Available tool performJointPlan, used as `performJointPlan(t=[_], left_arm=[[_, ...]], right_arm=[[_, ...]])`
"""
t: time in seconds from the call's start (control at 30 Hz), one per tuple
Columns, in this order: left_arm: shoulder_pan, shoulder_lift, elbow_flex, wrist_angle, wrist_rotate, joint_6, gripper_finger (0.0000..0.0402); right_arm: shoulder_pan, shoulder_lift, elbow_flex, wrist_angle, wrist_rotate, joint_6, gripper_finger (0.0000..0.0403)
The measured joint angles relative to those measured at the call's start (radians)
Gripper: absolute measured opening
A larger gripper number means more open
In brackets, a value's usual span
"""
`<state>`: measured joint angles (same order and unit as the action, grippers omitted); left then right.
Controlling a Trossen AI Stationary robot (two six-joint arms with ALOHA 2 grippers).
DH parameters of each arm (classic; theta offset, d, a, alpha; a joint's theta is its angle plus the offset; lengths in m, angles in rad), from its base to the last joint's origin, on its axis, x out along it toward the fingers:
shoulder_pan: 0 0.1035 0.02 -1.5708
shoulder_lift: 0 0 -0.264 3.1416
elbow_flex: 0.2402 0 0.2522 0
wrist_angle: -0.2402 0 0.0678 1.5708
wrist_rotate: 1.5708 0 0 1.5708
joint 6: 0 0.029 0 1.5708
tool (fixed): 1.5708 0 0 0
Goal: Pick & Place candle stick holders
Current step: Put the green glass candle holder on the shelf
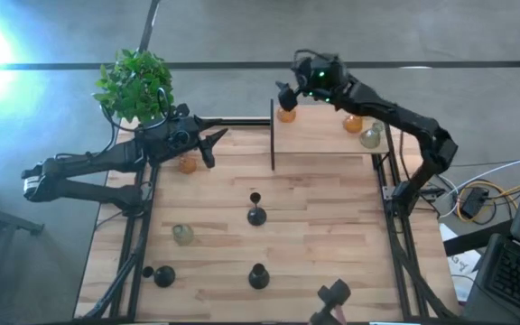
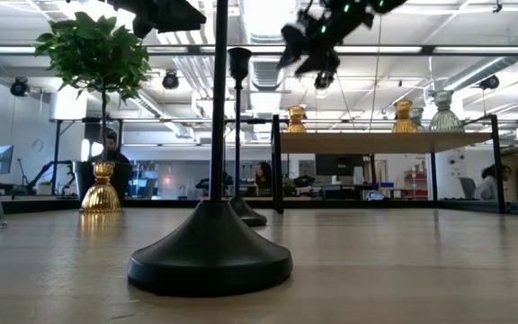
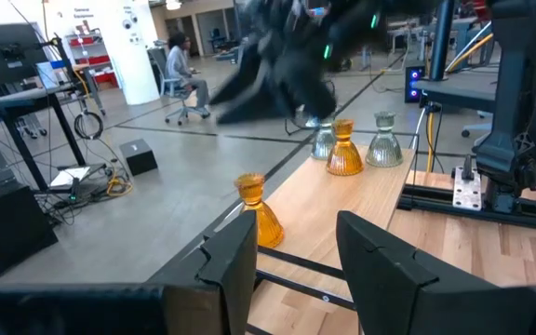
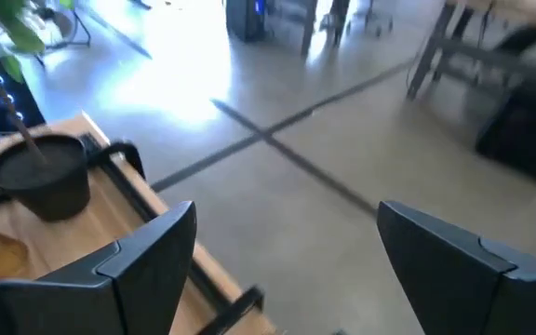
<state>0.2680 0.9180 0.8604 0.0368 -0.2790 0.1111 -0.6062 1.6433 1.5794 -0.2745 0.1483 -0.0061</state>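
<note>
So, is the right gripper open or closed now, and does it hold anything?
Open and empty. In the right wrist view the right gripper has its two fingers spread wide, with only floor and the table's edge showing between them.

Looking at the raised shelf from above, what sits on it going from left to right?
Amber holder under the open right gripper → second amber holder → pale clear holder.
</note>
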Motion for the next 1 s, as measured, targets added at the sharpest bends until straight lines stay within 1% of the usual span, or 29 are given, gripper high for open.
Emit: performJointPlan(t=[0.1, 0.2, 0.3, 0.4, 0.5, 0.57, 0.7, 0.87, 1.0], left_arm=[[0.000, 0.000, 0.000, 0.000, 0.000, 0.000, 0.0154], [0.000, 0.000, 0.000, 0.000, 0.000, 0.000, 0.0154], [0.000, 0.000, 0.000, 0.000, 0.000, 0.000, 0.0154], [0.000, 0.000, 0.000, 0.000, 0.000, 0.001, 0.0154], [0.000, -0.003, 0.000, -0.001, 0.000, 0.001, 0.0154], [0.000, -0.007, 0.000, -0.002, 0.001, 0.001, 0.0154], [0.000, -0.028, 0.000, -0.040, 0.020, -0.004, 0.0154], [-0.002, -0.085, 0.000, -0.131, 0.084, -0.060, 0.0154], [-0.003, -0.134, 0.000, -0.229, 0.142, -0.134, 0.0154]], right_arm=[[0.014, -0.044, 0.063, -0.071, -0.003, -0.066, 0.0327], [0.031, -0.091, 0.124, -0.160, -0.044, -0.100, 0.0326], [0.049, -0.135, 0.177, -0.268, -0.127, -0.096, 0.0326], [0.067, -0.177, 0.215, -0.396, -0.242, -0.046, 0.0326], [0.098, -0.224, 0.221, -0.514, -0.355, 0.004, 0.0325], [0.134, -0.257, 0.208, -0.570, -0.385, 0.025, 0.0318], [0.235, -0.315, 0.163, -0.666, -0.389, 0.078, 0.0275], [0.367, -0.377, 0.075, -0.706, -0.387, 0.169, 0.0191], [0.443, -0.417, -0.019, -0.712, -0.385, 0.229, 0.0122]])
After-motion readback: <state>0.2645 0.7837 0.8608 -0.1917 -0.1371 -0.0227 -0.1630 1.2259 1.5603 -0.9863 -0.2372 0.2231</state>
